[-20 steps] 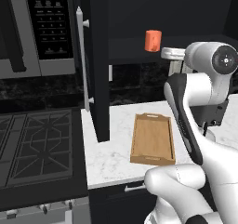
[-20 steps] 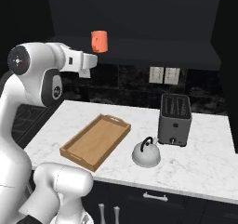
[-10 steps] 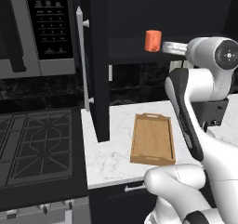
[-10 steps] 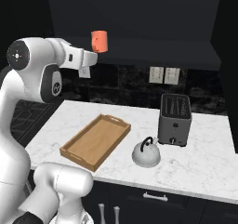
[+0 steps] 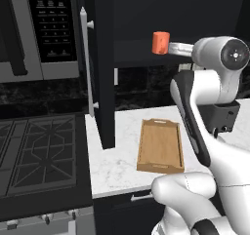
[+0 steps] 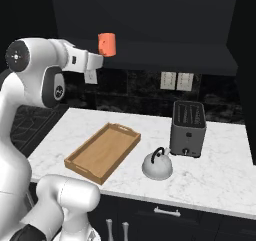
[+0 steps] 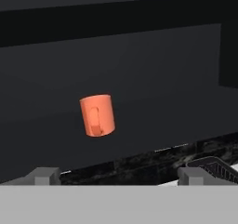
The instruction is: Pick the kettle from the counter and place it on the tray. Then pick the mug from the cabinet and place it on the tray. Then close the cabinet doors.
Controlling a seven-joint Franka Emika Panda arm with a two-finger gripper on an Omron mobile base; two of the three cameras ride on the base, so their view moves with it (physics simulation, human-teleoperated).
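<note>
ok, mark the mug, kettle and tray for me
mug (image 7: 97, 115), hand view, front of the orange body by the handle
kettle (image 6: 157, 166), right base view, grey dome below the black handle
tray (image 6: 102, 151), right base view, bare wooden floor

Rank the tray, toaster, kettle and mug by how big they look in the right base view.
1. Tray, clearly largest.
2. Toaster.
3. Kettle, a little smaller than the toaster.
4. Mug, smallest, though it sits farther back in the cabinet.
</note>
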